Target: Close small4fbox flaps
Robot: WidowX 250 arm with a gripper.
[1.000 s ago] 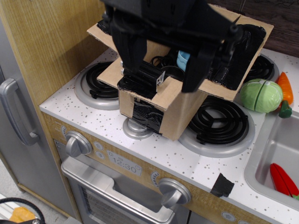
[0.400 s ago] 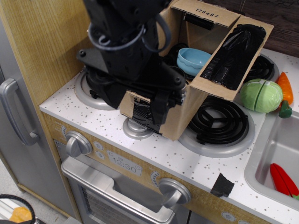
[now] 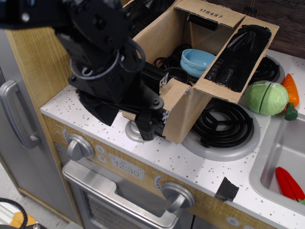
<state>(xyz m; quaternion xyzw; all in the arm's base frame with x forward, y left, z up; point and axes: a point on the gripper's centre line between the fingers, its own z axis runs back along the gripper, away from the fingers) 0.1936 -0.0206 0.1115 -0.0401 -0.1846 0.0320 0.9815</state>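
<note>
The small4fbox (image 3: 188,112) is a brown cardboard box standing on the stove top between the burners. Its flaps are open: the back flap (image 3: 209,12) printed "178487" stands up, the right flap (image 3: 238,52) with black tape leans outward, the left flap (image 3: 157,33) is raised, and the front flap (image 3: 174,93) leans outward. A blue bowl (image 3: 195,59) and black items lie inside. My black gripper (image 3: 150,125) is low at the box's front left corner, fingers pointing down against the front wall. I cannot make out how wide the fingers stand.
A green toy cabbage (image 3: 266,98) and a carrot (image 3: 290,90) lie right of the box. A sink (image 3: 267,162) with a red item (image 3: 288,183) is at the far right. A black tape scrap (image 3: 226,189) hangs on the counter's front edge. Oven knobs (image 3: 78,147) are below.
My arm has swung from above the box down and left to its front left corner. The left flap, lying outward before, now stands raised.
</note>
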